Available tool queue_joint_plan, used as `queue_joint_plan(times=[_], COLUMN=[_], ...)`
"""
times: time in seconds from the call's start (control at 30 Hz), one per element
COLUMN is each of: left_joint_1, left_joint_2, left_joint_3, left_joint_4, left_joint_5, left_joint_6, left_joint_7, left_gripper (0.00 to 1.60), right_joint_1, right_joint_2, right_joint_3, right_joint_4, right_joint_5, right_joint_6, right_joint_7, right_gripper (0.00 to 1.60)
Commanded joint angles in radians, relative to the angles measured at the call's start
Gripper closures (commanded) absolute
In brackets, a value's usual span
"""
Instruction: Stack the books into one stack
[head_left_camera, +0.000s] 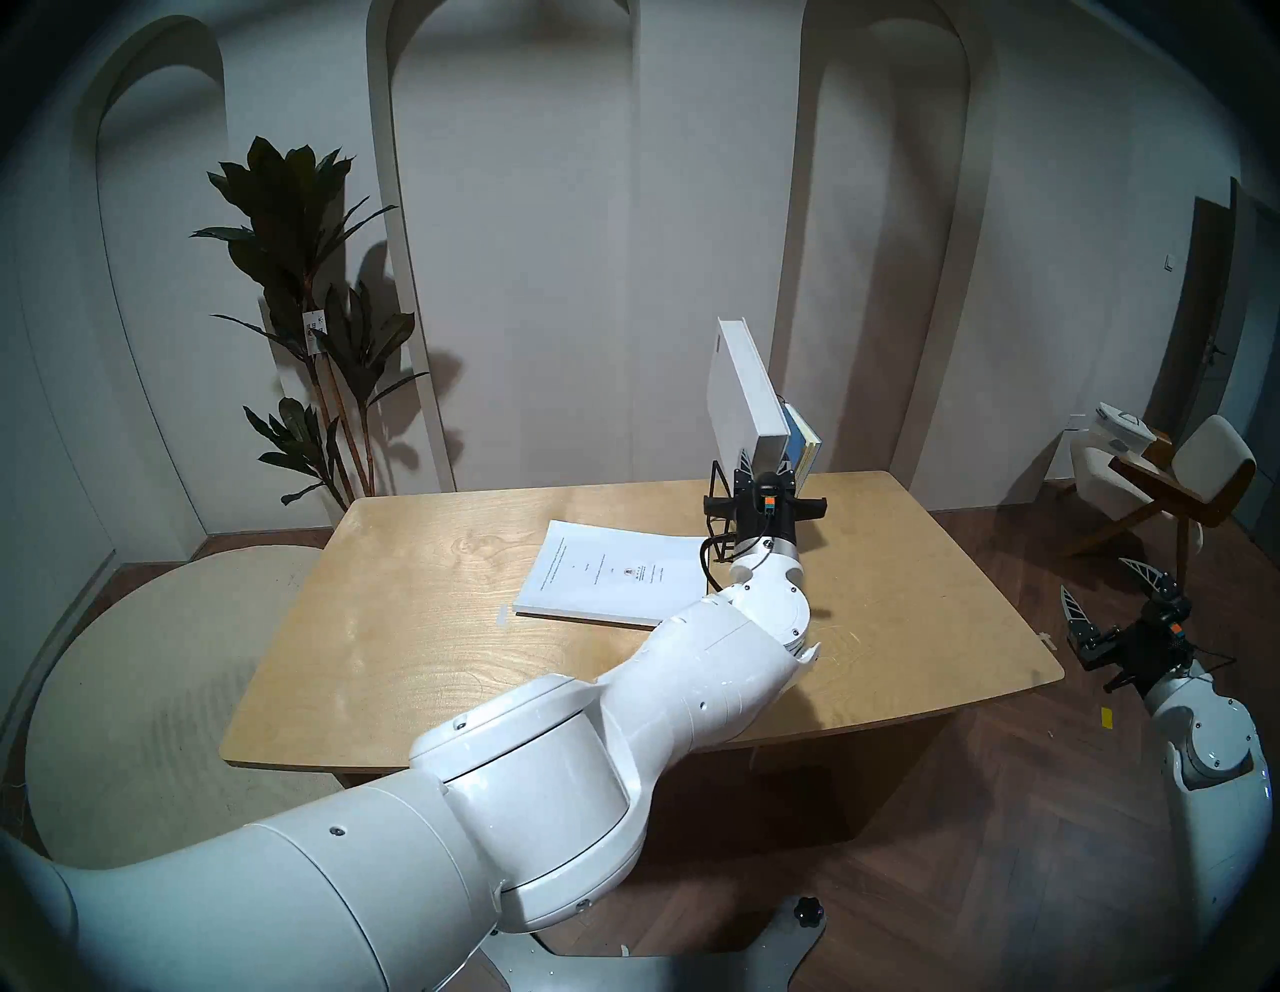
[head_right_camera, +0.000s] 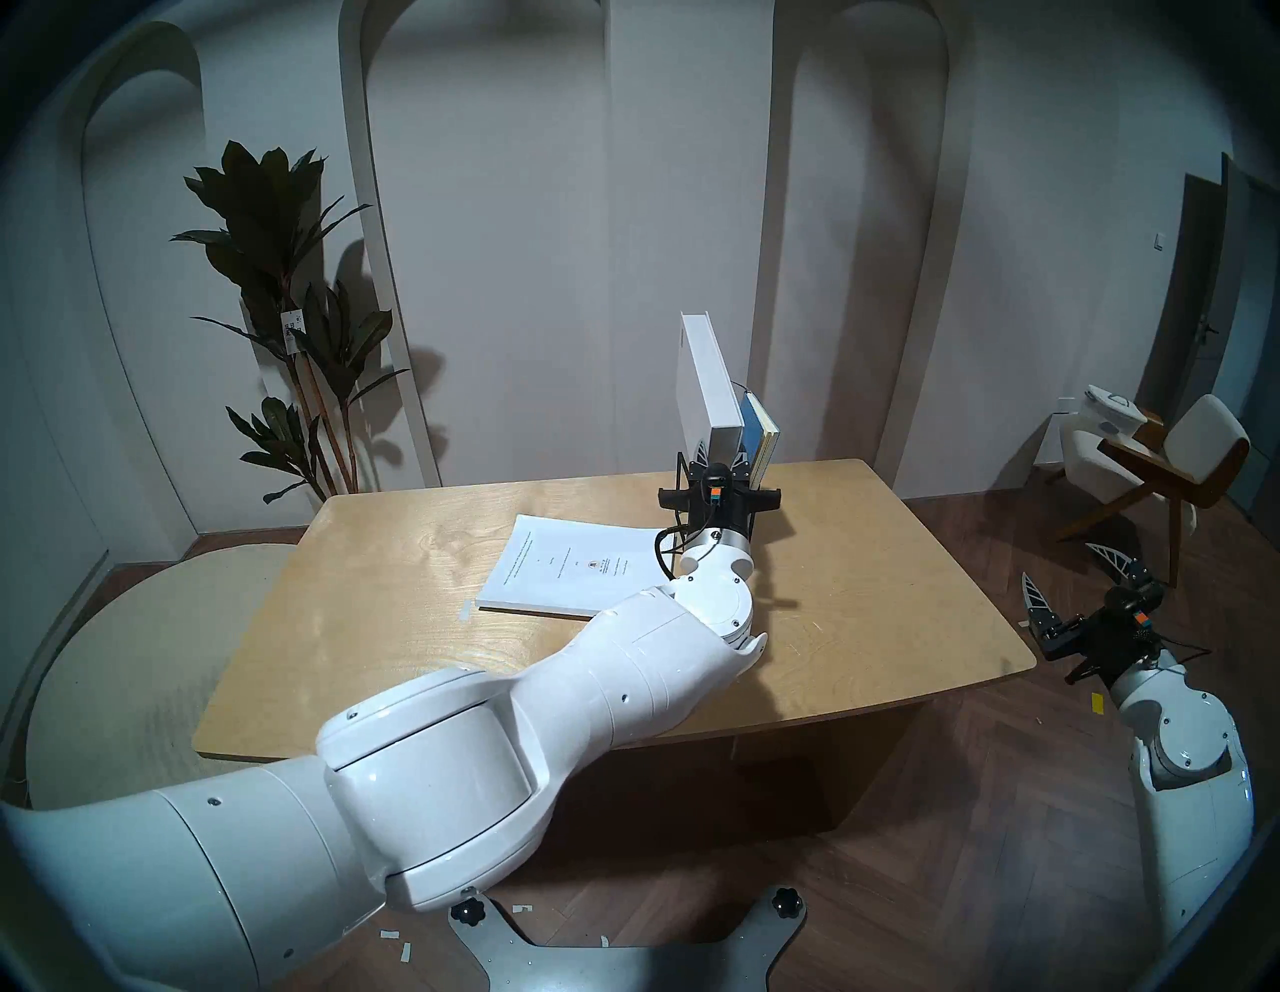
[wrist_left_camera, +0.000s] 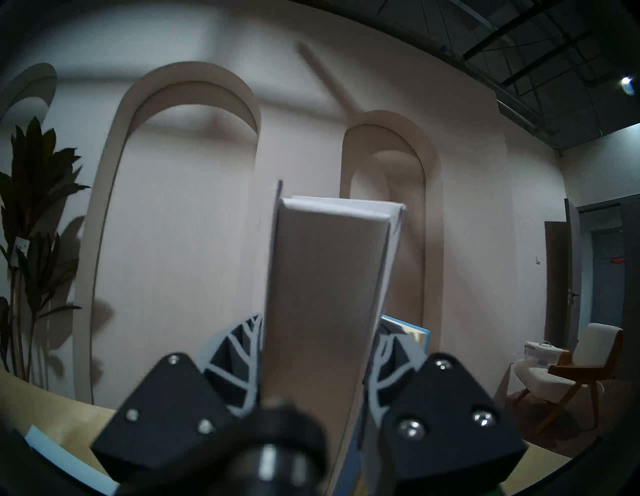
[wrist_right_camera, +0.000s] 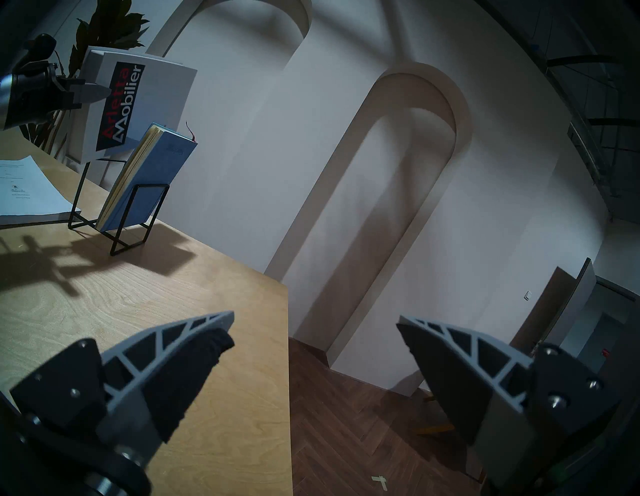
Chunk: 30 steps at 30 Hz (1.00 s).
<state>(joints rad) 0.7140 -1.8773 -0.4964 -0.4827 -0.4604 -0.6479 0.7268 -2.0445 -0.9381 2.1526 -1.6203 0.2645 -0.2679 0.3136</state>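
My left gripper (head_left_camera: 762, 463) (head_right_camera: 724, 457) (wrist_left_camera: 317, 346) is shut on the lower spine end of the thick white hardcover (head_left_camera: 744, 388) (head_right_camera: 706, 388) (wrist_left_camera: 325, 277) (wrist_right_camera: 138, 100). The book stands upright, tilted slightly, over the black wire rack (wrist_right_camera: 117, 221). The blue notebook (head_left_camera: 803, 440) (head_right_camera: 760, 429) (wrist_right_camera: 149, 176) leans in that rack just behind it. On the wooden table (head_left_camera: 429, 658), left of the rack, the large white booklet (head_left_camera: 609, 571) (head_right_camera: 575, 564) (wrist_right_camera: 27, 194) lies flat. My right gripper (head_left_camera: 1108, 596) (head_right_camera: 1070, 582) (wrist_right_camera: 315, 329) hangs open and empty off the table's right edge.
A potted plant (head_left_camera: 312, 312) stands at the back left by the arched wall. A chair (head_left_camera: 1170, 485) is at the far right on the wood floor. A round rug (head_left_camera: 138, 693) lies left of the table. My left arm (head_left_camera: 692, 679) crosses the table's front middle part.
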Motion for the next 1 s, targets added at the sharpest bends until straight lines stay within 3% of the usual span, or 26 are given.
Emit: queue_joint_plan(times=[0.0,0.43,0.87,0.97], left_joint_1=[-0.042,0.023,0.095,0.099], left_joint_2=[0.070,0.234,0.393,0.453], left_joint_3=[0.007,0.018,0.085,0.108], left_joint_4=[-0.103,-0.215,-0.199,-0.200], left_joint_5=[0.062,0.112,0.242,0.285], left_joint_6=[-0.070,-0.076,-0.063,-0.059], left_joint_7=[0.079,0.176,0.257,0.280], left_gripper=[1.60,1.60,1.60,1.60], right_joint_1=[0.004,0.006,0.009,0.010], right_joint_2=[0.008,0.007,0.007,0.006], right_joint_3=[0.008,0.006,0.003,0.002], right_joint_4=[-0.011,-0.007,-0.002,-0.001], right_joint_5=[-0.001,0.000,0.000,0.000], right_joint_6=[-0.005,-0.004,-0.004,-0.003], right_joint_7=[0.001,0.000,0.000,0.000], right_gripper=[0.00,0.00,0.00,0.00])
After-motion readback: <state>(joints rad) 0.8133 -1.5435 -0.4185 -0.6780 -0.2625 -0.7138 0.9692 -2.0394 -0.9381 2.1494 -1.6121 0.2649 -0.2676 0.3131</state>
